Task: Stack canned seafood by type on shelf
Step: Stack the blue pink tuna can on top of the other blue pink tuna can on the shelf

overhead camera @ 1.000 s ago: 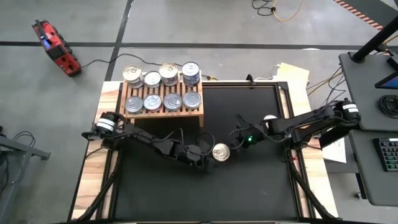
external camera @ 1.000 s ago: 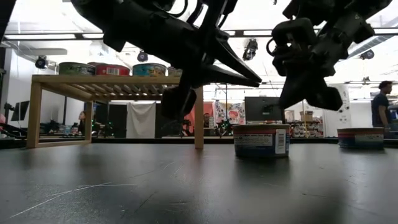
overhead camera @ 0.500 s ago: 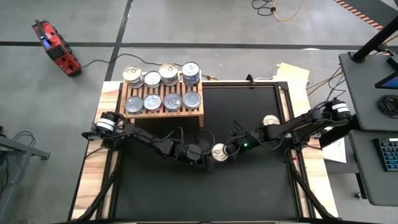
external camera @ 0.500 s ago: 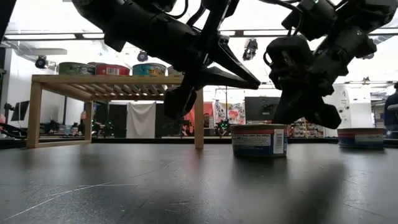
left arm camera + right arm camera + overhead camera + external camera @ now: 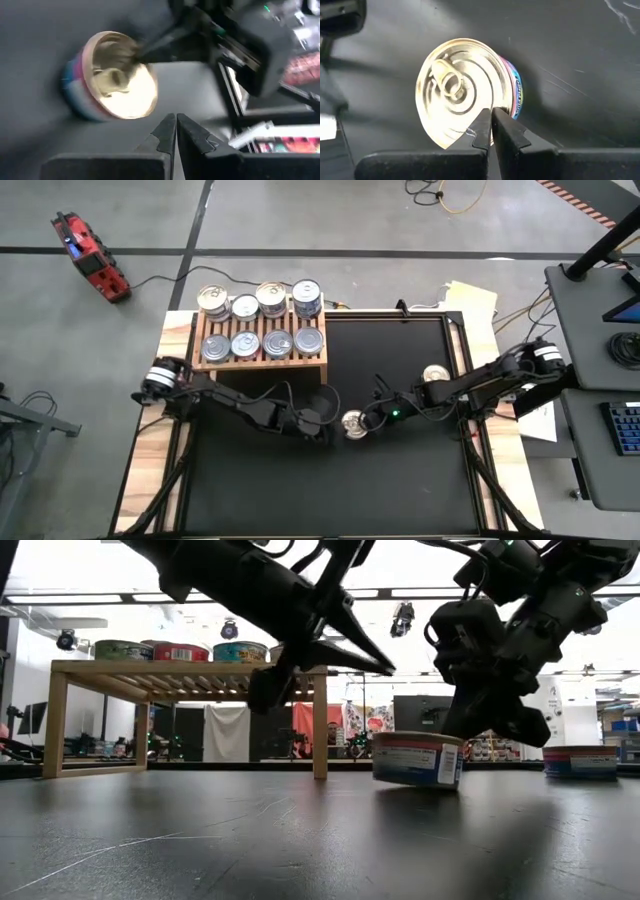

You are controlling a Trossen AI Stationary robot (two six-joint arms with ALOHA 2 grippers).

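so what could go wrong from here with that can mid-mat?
The can sits slightly tilted with the shut right hand pressing at its rim: it could tip or skid. The shut left hand hovers close beside it, so the arms might clash. A second loose can lies near the right arm's path.

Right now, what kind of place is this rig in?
Probably a robotics lab or workshop: a bare concrete floor with loose cables around the table, a side desk with a keyboard, and screens and ceiling lights in the open room behind.
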